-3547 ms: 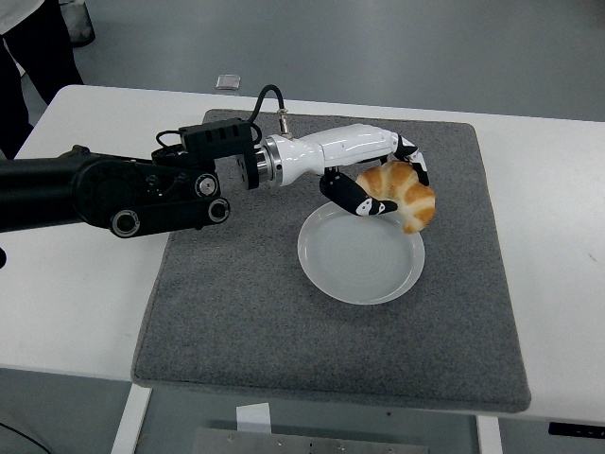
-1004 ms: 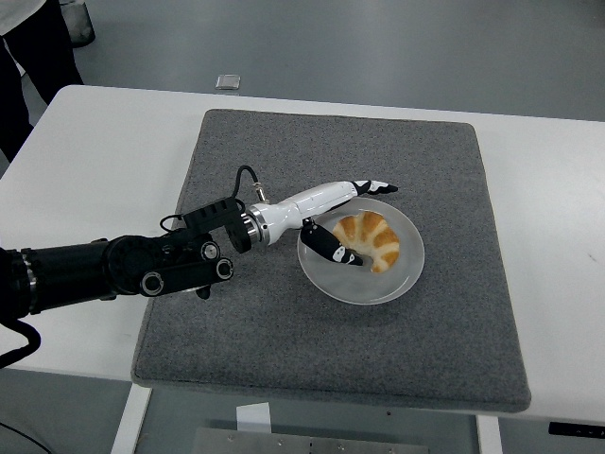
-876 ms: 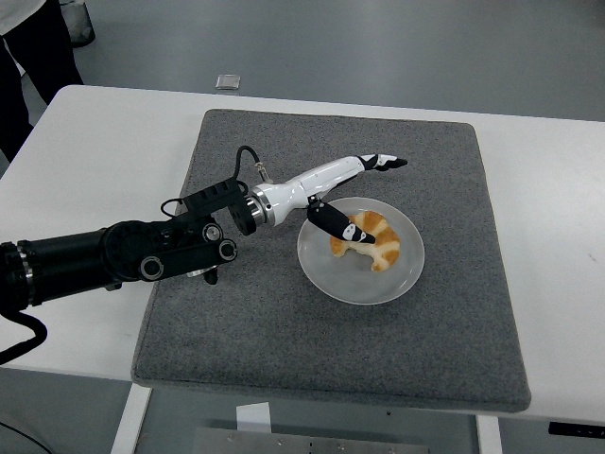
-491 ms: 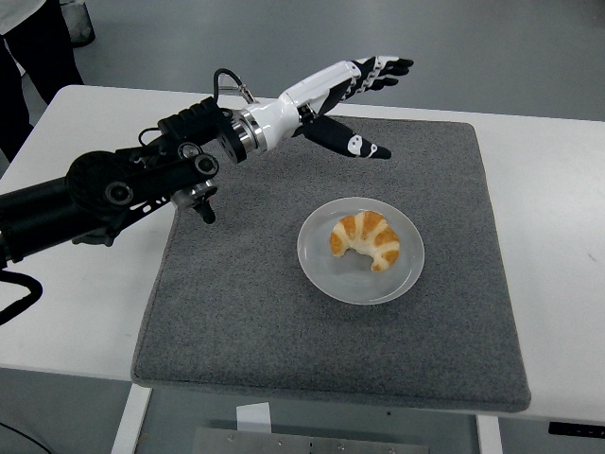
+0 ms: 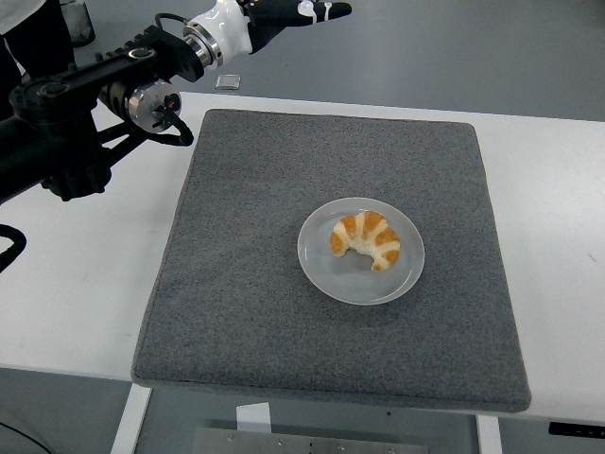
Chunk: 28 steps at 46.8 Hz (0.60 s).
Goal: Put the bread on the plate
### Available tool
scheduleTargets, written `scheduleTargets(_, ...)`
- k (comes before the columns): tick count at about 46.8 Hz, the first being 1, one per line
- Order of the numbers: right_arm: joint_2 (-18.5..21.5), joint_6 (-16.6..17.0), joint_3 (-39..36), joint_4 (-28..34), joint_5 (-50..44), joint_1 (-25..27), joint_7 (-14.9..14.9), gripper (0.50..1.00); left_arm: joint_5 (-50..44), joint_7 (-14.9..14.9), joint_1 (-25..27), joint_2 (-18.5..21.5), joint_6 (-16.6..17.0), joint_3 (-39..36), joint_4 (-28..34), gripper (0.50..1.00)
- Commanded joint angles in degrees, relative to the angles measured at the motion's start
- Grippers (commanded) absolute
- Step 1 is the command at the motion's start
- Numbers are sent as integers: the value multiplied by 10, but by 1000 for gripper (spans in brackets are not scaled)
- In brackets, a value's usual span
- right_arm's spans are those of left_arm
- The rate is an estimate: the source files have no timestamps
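Observation:
A golden croissant (image 5: 366,239) lies on the white round plate (image 5: 322,271), which sits in the middle of the grey mat (image 5: 246,284). My left hand (image 5: 301,9) is raised high at the picture's top, far above and behind the plate, partly cut off by the frame edge. Its fingers are stretched out and hold nothing. The black left arm (image 5: 85,104) runs in from the left edge over the table's far left corner. My right arm does not show.
The grey mat covers most of the white table (image 5: 85,236). A small flat grey object (image 5: 228,81) lies on the floor beyond the table's far edge. A person in dark clothing (image 5: 33,43) stands at the top left corner.
The left hand let go of the croissant onto the plate, then rose and drew back up toward the top left. The croissant stays put on the plate.

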<state>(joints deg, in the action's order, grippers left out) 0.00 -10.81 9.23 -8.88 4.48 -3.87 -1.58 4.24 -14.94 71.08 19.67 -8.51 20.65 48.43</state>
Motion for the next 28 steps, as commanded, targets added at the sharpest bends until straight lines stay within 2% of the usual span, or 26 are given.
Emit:
scheduleTargets(1,0,0,0,0,0,0,0,952,-22,28,0,-1,-13,21,-25,992)
scheduleTargets(5,0,0,0,0,0,0,0,952,-55,49,-2,-1,-28,35,-44,992)
scheduleTargets(8,0,0,0,0,0,0,0,952,-85,54,-5,-1,-37,38,-55,992)
scheduleTargets(16,0,0,0,0,0,0,0,952,-113,53,-18,-1,-52,40,-75,992)
scheduleTargets(28,0,0,0,0,0,0,0,952,-109,44,-64,-13,-97,75,-139,992)
